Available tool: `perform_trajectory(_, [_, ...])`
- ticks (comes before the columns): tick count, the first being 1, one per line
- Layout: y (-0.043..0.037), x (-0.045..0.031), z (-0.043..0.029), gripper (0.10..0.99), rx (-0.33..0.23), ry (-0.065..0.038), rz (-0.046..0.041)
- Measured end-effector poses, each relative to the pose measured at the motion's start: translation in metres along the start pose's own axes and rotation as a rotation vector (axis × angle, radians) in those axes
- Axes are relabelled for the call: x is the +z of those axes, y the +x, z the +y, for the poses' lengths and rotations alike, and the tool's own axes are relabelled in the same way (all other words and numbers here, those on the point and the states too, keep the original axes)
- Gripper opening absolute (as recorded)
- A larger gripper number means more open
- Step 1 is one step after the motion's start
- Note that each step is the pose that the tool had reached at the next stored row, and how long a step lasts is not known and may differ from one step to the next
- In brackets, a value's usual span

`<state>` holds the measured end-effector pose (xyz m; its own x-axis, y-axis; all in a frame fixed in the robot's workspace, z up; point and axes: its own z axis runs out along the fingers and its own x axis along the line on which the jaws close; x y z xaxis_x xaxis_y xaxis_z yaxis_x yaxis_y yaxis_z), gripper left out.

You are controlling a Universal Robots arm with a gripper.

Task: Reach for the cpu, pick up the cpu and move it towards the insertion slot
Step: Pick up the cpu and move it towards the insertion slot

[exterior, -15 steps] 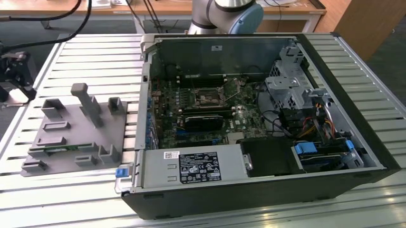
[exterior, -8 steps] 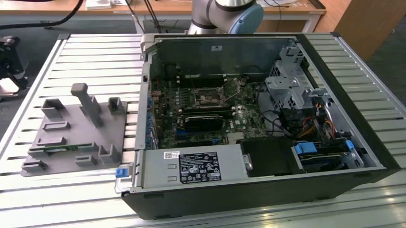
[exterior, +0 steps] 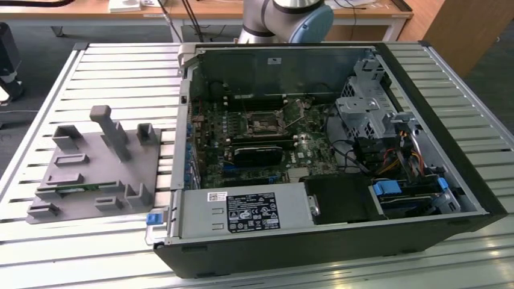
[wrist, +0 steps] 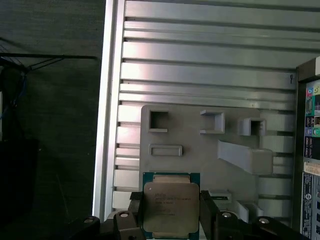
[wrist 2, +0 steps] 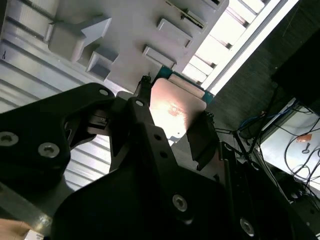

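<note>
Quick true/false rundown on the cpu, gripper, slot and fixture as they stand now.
1. The gripper clamps the cpu between its fingers. True.
2. The cpu sits in the slot. False: the slot shows its dark centre, and the cpu is over the grey fixture.
3. The case is open, its board exposed. True.
4. The fixture lies inside the case. False: it lies on the slatted table, on the exterior view's left of the case.
</note>
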<state>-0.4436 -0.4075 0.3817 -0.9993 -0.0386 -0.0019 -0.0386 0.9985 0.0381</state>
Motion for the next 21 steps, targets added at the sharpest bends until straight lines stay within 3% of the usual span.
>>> perform_trajectory(6, [-0.0046, -0.0016, 0.0007, 0.537, 0.000, 0.001, 0.0000])
perform_trajectory(21, [-0.0471, -0.0014, -0.0010, 0.537, 0.004, 0.001, -0.0002])
